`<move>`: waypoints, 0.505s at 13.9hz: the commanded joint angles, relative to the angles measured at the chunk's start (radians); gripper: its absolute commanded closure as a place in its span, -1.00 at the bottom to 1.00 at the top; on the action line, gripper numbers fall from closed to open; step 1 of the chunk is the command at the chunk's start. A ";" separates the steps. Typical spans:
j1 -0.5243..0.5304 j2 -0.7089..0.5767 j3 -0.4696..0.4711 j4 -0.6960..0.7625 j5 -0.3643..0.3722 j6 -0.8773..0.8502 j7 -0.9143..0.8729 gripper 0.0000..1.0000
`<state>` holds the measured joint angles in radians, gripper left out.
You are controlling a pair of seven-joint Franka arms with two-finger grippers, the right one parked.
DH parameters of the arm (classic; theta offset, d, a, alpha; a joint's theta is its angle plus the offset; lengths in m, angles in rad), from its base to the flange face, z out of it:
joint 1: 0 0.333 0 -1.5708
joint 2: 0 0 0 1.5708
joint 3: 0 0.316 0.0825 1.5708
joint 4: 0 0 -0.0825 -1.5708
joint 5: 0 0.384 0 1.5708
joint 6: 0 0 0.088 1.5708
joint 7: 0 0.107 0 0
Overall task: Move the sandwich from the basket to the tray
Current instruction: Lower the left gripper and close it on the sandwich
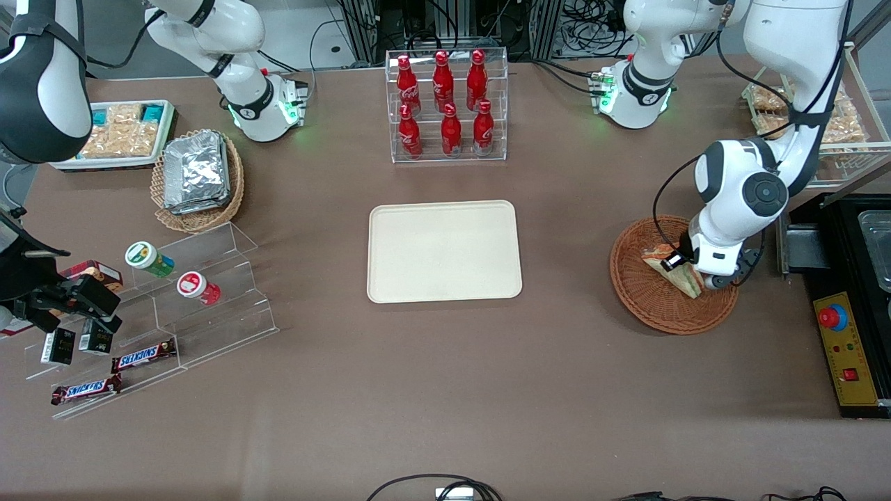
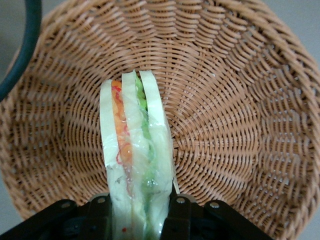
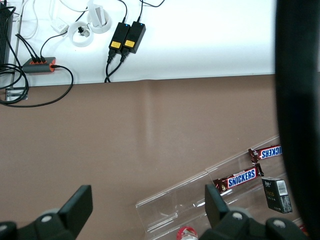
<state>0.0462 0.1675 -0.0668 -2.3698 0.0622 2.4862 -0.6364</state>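
The sandwich [image 1: 674,273] [image 2: 134,165] is a wrapped wedge of pale bread with red, orange and green filling, lying in the round reddish-brown wicker basket [image 1: 644,292] [image 2: 225,100] toward the working arm's end of the table. My left gripper [image 1: 686,273] [image 2: 140,220] is down inside the basket, its two black fingers [image 2: 182,217] pressed against both bread faces of the sandwich. The cream-beige tray [image 1: 444,250] lies flat at the table's middle, well apart from the basket.
A clear rack of red bottles [image 1: 445,104] stands farther from the camera than the tray. A tan basket of foil packets [image 1: 198,174], acrylic steps with snack cups and bars [image 1: 160,306] lie toward the parked arm's end. A yellow control box [image 1: 849,348] sits beside the basket.
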 commanded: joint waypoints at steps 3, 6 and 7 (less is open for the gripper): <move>-0.008 -0.105 -0.025 0.197 0.018 -0.346 0.061 1.00; -0.008 -0.095 -0.118 0.334 0.015 -0.470 0.061 1.00; -0.008 -0.092 -0.158 0.352 0.016 -0.487 0.063 1.00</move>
<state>0.0427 0.0541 -0.1676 -2.0801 0.0649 2.0519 -0.5784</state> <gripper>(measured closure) 0.802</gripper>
